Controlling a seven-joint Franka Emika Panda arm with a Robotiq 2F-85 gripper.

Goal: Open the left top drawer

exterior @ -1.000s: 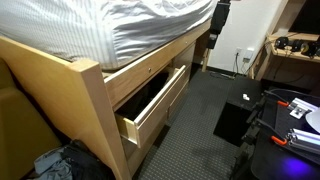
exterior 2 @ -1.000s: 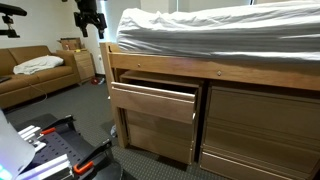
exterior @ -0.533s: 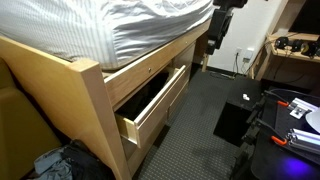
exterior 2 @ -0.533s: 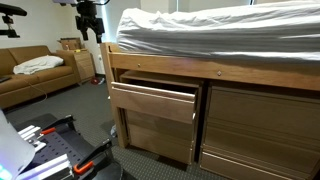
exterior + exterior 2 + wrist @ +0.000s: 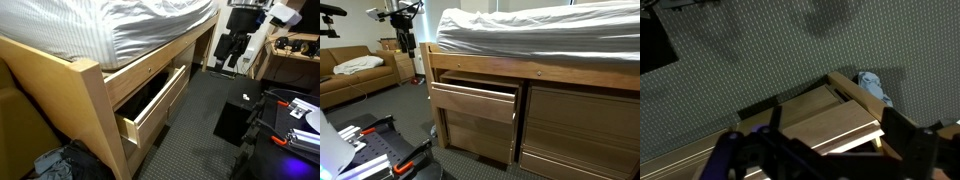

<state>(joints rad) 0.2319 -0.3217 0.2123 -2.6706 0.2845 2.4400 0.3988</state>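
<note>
The left top drawer (image 5: 150, 112) of blond wood stands pulled out from under the bed, its dark inside showing; it also shows in the exterior view (image 5: 472, 102) and from above in the wrist view (image 5: 825, 120). My gripper (image 5: 232, 47) hangs in the air high above the floor, near the open drawer's front; in the exterior view (image 5: 406, 42) it is up beside the bed's corner. In the wrist view my gripper (image 5: 838, 128) is open and empty, its dark fingers (image 5: 902, 128) spread wide above the drawer.
A matching drawer front (image 5: 582, 122) sits to the right, and another drawer (image 5: 475, 135) sits below the open one. A sofa (image 5: 350, 78), a black floor mat (image 5: 232, 120), a desk (image 5: 295, 55) and blue clothing (image 5: 875, 86) by the bed post are nearby.
My gripper has moved away from the bed's corner, out into the room and a little lower. The drawer has stayed pulled out.
</note>
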